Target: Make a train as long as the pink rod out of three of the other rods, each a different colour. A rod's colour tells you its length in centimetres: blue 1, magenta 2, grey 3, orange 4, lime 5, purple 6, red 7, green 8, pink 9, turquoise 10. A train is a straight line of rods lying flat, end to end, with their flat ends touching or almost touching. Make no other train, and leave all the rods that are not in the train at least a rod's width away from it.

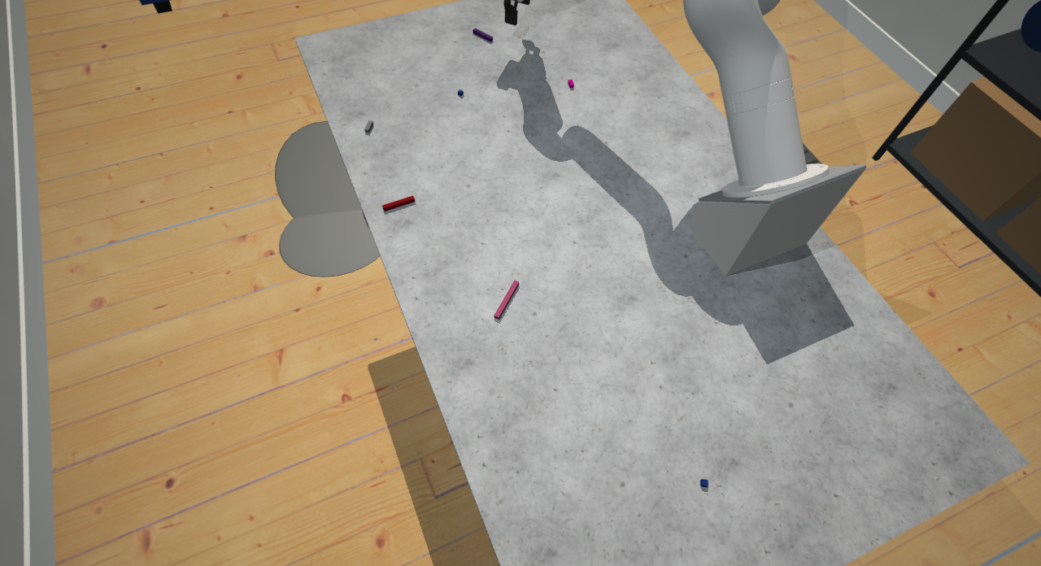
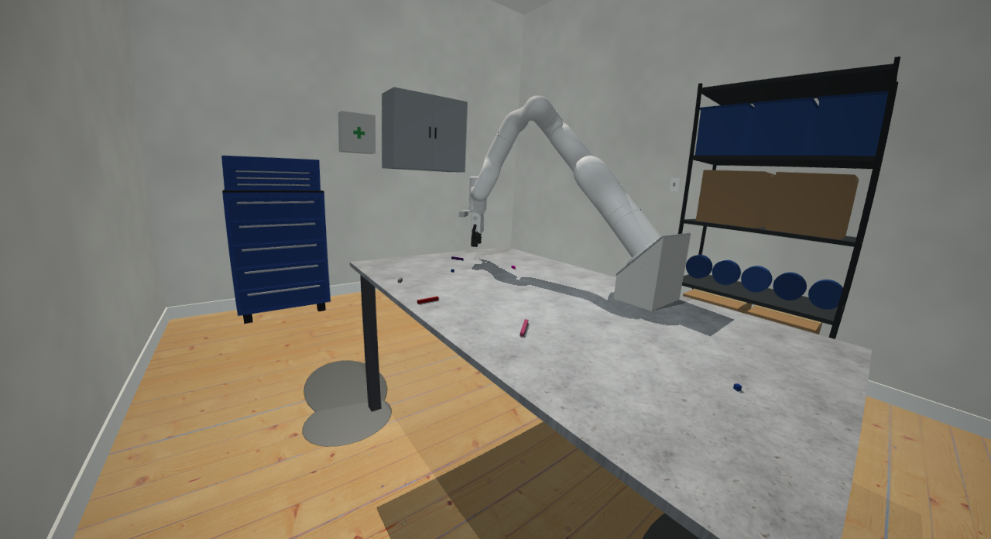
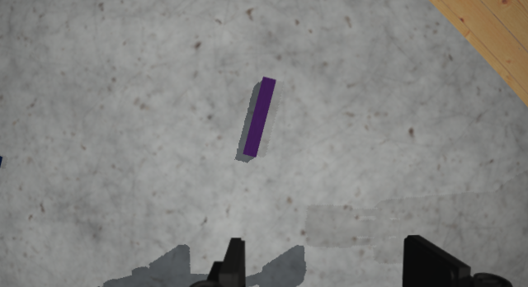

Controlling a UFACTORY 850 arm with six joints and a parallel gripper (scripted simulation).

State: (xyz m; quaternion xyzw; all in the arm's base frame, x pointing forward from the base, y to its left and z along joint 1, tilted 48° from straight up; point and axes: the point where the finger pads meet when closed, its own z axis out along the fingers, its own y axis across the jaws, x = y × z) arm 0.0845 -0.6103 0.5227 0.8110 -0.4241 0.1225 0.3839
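Observation:
The purple rod [image 1: 482, 35] [image 2: 457, 259] [image 3: 259, 116] lies flat at the table's far end. My gripper [image 1: 512, 22] [image 2: 475, 245] [image 3: 324, 264] is open and empty, above the table beside the purple rod. The magenta rod [image 1: 570, 84] [image 2: 513, 266] lies near the arm's shadow. One blue rod [image 1: 459, 93] [image 2: 452, 270] lies near the purple rod; another blue rod [image 1: 703, 482] [image 2: 737, 386] lies at the near end. The grey rod [image 1: 368, 127] [image 2: 399, 279] and red rod [image 1: 398, 203] [image 2: 428, 300] lie near the left edge. The pink rod [image 1: 506, 299] [image 2: 524, 327] lies mid-table. All the rods lie apart.
The arm's base block [image 1: 764, 228] [image 2: 651, 272] stands on the right side of the table [image 1: 582, 417] [image 2: 623, 411]. A shelf rack [image 2: 858, 238] stands behind it. A blue drawer cabinet [image 2: 277, 252] stands beyond the far left end. The table's edge shows at the wrist view's upper right.

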